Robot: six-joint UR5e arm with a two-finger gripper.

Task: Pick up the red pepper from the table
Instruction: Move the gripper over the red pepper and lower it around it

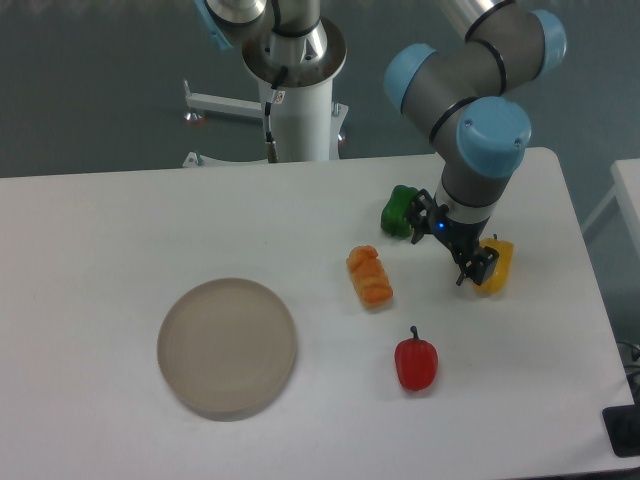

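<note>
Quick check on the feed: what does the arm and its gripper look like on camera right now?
The arm has grey cylindrical links with light blue caps on the joints, one large round blue cap facing the camera. Below the wrist sits a small black two-finger gripper with a tiny blue light glowing on its body. A silver-white column with a thin black cable running down it stands behind the table.

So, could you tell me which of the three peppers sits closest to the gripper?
The yellow pepper: the gripper overlaps it in the picture, while it only meets the edge of the green pepper there and the red pepper lies clearly apart.
</note>
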